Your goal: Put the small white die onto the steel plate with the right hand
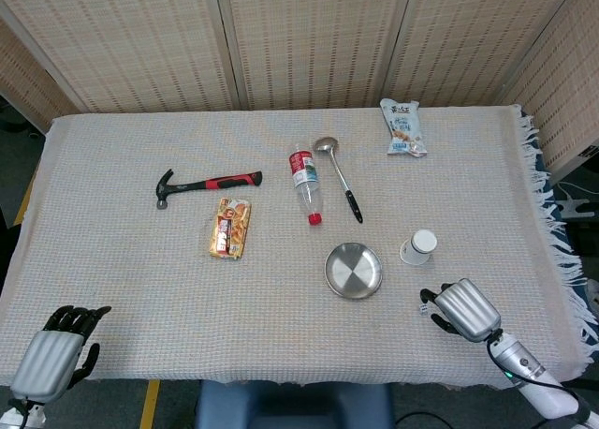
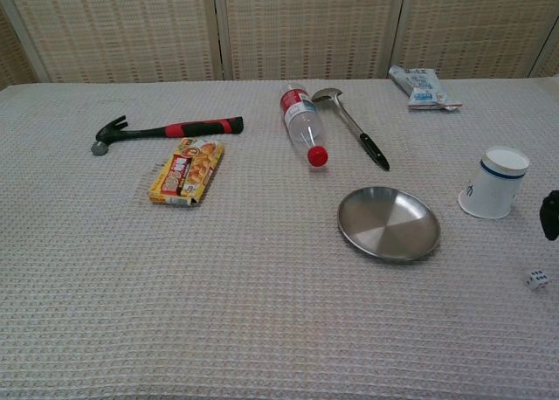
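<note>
At the near edge of the cloth-covered table (image 1: 112, 260), the left hand (image 1: 54, 359) hovers at about 7 o'clock from the table's middle, its dark fingers apart and holding nothing. At 4 o'clock the right hand (image 1: 460, 309) hovers with its fingers bent downward; they are partly open. The small white die (image 2: 536, 279) lies on the cloth just beside those fingertips, at 4 o'clock from the steel plate (image 1: 354, 271) and apart from it. A white paper cup (image 1: 417, 246) stands at 2 o'clock from the plate. Farther back, a yellow snack packet (image 1: 229, 228) lies at 9 o'clock, a red-and-black hammer (image 1: 207, 184) beyond it, a red-capped plastic bottle (image 1: 304, 184) and a steel ladle (image 1: 338, 177) near the middle, and a white snack bag (image 1: 403, 127) at 1 o'clock by the far edge.
</note>
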